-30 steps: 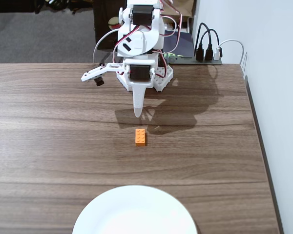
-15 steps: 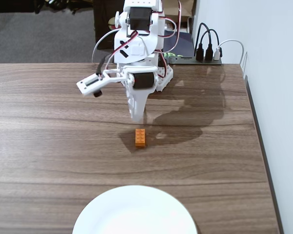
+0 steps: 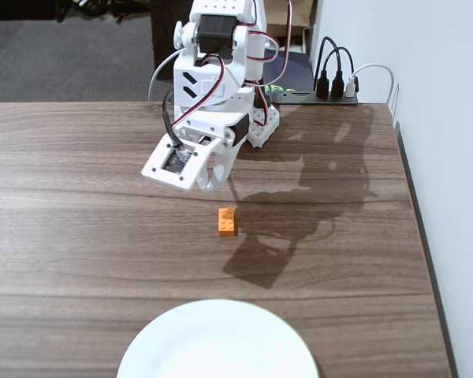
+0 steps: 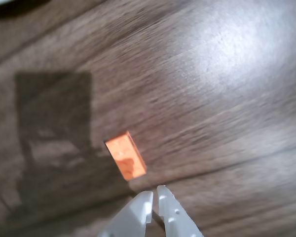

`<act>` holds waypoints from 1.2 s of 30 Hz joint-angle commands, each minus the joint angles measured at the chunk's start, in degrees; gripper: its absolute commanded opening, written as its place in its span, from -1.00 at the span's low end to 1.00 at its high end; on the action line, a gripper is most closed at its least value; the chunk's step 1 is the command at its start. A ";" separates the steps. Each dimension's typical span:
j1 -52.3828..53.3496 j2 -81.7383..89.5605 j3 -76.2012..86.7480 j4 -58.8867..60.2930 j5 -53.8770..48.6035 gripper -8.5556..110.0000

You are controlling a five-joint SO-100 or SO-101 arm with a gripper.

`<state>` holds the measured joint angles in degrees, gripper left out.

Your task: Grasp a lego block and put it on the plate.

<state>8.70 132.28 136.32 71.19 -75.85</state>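
orange brick lies alone on the dark wooden surface (image 3: 79,236), short of the plate.
the glossy white plate (image 3: 218,342) shows whole in neither view; the small studded lego block (image 3: 227,222) lies flat between it and the arm; the wrist view alone shows the tool (image 4: 155,196) clenched, empty, just beside the brick.
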 commanded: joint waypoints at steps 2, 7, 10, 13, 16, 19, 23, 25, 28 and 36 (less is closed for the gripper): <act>0.62 -2.90 -5.89 3.78 -8.00 -0.84; 0.70 -7.91 -10.37 5.62 -16.26 -0.84; 0.62 -10.37 -10.63 4.66 -19.69 -0.84; 0.35 -12.04 -9.67 4.13 -22.24 -0.83; 0.09 -12.22 -8.00 2.64 -22.68 -0.64; 0.09 -12.30 -6.50 0.79 -22.76 -0.48; 0.00 -12.66 -4.22 -1.23 -22.85 -0.43; -0.44 -12.74 -2.99 -2.20 -22.85 -0.42; -0.88 -13.36 -0.97 -5.10 -22.32 -0.41; -0.70 -16.17 2.11 -11.87 -21.80 -0.43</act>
<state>7.91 116.46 138.43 61.00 -98.00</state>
